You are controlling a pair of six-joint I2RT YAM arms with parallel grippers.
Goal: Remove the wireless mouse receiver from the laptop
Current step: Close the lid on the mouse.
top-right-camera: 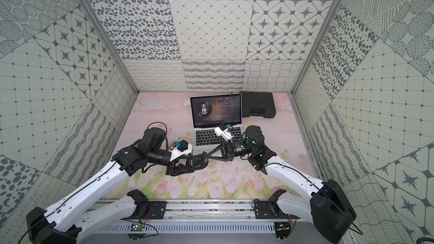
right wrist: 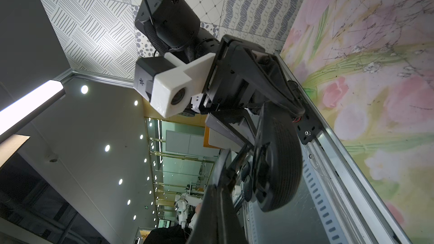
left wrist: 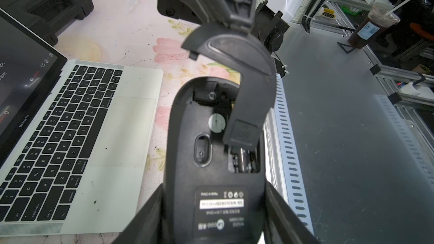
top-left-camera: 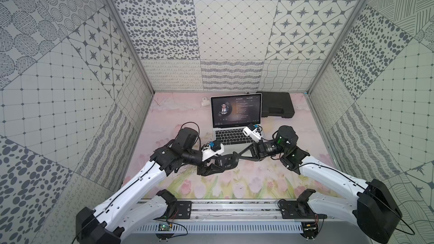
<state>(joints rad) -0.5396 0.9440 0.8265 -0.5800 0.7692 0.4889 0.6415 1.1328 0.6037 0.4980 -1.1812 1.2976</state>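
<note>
The silver laptop (top-left-camera: pixel 237 134) (top-right-camera: pixel 216 134) (left wrist: pixel 70 125) stands open at the middle back with its dark screen lit. In front of it my left gripper (top-left-camera: pixel 224 163) (left wrist: pixel 213 219) is shut on a black mouse (top-left-camera: pixel 229 159) (top-right-camera: pixel 197 161) (left wrist: pixel 202 137) (right wrist: pixel 281 160), held off the table with its underside showing. My right gripper (top-left-camera: pixel 237 154) (left wrist: pixel 242 137) (right wrist: pixel 231 179) is shut, with its tips at the mouse's open compartment. From its pads a curved black piece sticks out, the mouse's compartment cover (left wrist: pixel 238 154), reaching over that compartment.
A black plastic case (top-left-camera: pixel 277 106) (left wrist: pixel 44 3) lies right of the laptop's screen. A small white object (top-left-camera: pixel 203 102) sits at the back left. The metal rail (top-left-camera: pixel 234 210) runs along the front edge. Patterned walls close in three sides.
</note>
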